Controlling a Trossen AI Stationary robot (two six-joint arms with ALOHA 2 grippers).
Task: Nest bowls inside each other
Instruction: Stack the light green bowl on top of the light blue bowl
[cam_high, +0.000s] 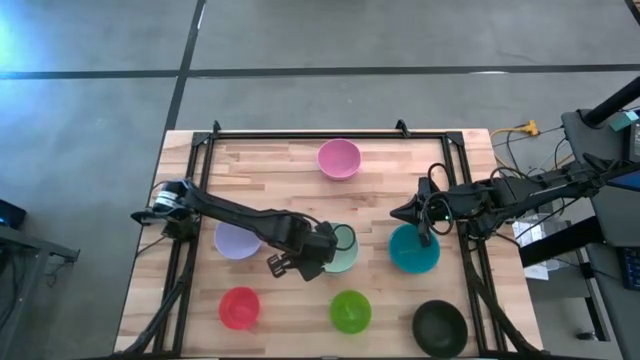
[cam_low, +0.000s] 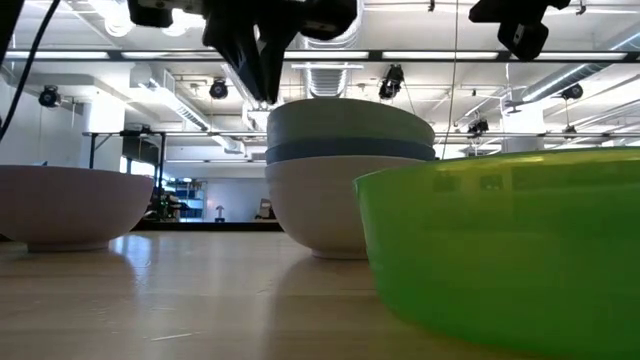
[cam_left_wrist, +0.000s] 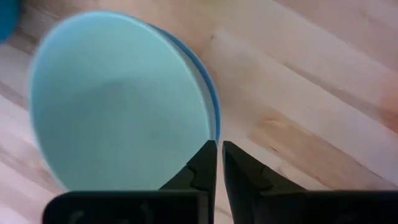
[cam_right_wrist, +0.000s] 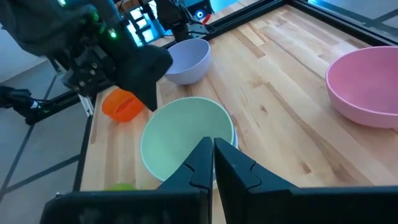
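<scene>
Nearest you, along the front edge of the surface (cam_high: 290, 160): red bowl (cam_high: 239, 307), bright green bowl (cam_high: 351, 311), black bowl (cam_high: 439, 326). Mid-surface, your left tool (cam_high: 322, 247) sits clenched at the rim of the nested stack, pale green bowl (cam_high: 343, 252) on top; the low view shows a blue bowl (cam_low: 350, 151) and a white bowl (cam_low: 320, 205) under it. No bowl is gripped. Lavender bowl (cam_high: 236, 241) lies just beside the left arm. Your right tool (cam_high: 422, 228) hangs clenched over the teal bowl (cam_high: 413, 250), holding nothing. Farthest back, the pink bowl (cam_high: 339, 158) stands alone.
</scene>
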